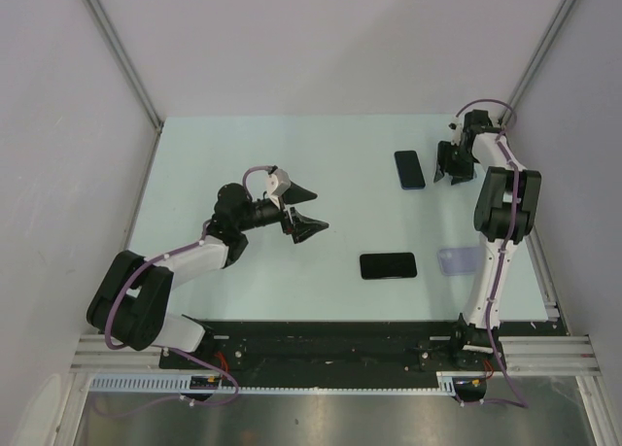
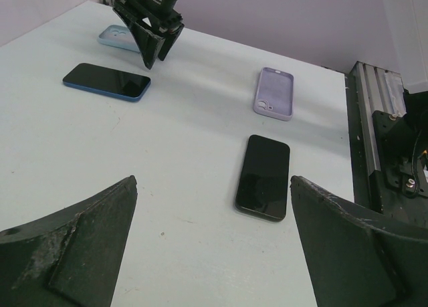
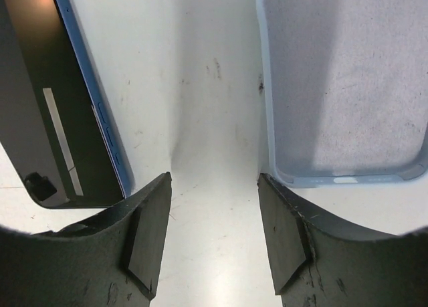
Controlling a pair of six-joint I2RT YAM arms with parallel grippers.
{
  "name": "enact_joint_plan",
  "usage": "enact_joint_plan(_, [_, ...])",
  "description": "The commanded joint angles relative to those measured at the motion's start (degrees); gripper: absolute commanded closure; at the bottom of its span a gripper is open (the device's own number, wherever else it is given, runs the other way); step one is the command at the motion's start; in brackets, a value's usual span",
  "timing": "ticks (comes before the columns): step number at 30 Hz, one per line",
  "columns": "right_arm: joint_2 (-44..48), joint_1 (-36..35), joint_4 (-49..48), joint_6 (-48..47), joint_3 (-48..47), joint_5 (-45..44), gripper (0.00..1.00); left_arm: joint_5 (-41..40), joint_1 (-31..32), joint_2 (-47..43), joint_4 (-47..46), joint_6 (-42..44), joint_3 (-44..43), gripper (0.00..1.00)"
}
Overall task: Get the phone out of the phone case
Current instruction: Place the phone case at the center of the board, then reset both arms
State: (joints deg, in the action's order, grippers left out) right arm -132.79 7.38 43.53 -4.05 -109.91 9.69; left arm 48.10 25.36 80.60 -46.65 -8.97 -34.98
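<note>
The right gripper [image 1: 449, 164] is pointing down at the far right part of the table [image 1: 243, 145], its jaws standing partly apart and gripping nothing, with only bare tabletop showing between the fingertips in the right wrist view. To one side of that gap the blue phone [image 3: 60, 99] is lying flat, screen up, out of any case. On the other side the light-blue case [image 3: 341, 86] is lying empty with its inside facing up. Phone and case are sitting near each other but not touching, the gripper hanging between them. Closer to the arm bases, the black phone [image 1: 388, 265] is lying screen up on the table, and the lilac case [image 2: 274, 93] is resting just beside it, toward the right arm, open side up with its camera cutout showing. The left gripper [image 1: 319, 210] is hovering over the middle-left of the table, well apart from all of these, with its jaws spread wide and holding nothing.
</note>
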Motion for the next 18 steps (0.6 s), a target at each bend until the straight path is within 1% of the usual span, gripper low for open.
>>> enact_joint_plan(1, [0.4,0.6,2.4,-0.8,2.4,-2.0,0.40,-0.5,0.2,-1.2,-2.0,1.5,0.1,0.00])
enact_joint_plan(5, [3.1,-0.7,3.4,-2.8,3.8,2.4,0.38,-1.0,0.1,-2.3,-2.0,2.2,0.2,0.00])
enact_joint_plan(12, [11.5,-4.6,4.6,-4.4,7.9,8.1,0.33,-1.8,-2.0,-2.6,-1.0,4.1,-0.4,0.00])
enact_joint_plan(14, [15.0,-5.4,4.2,-3.9,9.4,8.7,0.27,-1.7,-3.4,-2.7,0.4,4.6,-1.2,0.00])
enact_joint_plan(16, [18.9,-6.0,3.5,-3.5,12.1,9.0,0.16,-1.2,-4.4,-3.0,1.6,4.8,-1.8,0.00])
enact_joint_plan(18, [21.9,-6.1,2.8,-3.4,13.9,9.4,0.12,-0.8,-5.8,-3.4,2.4,5.6,-2.3,0.00])
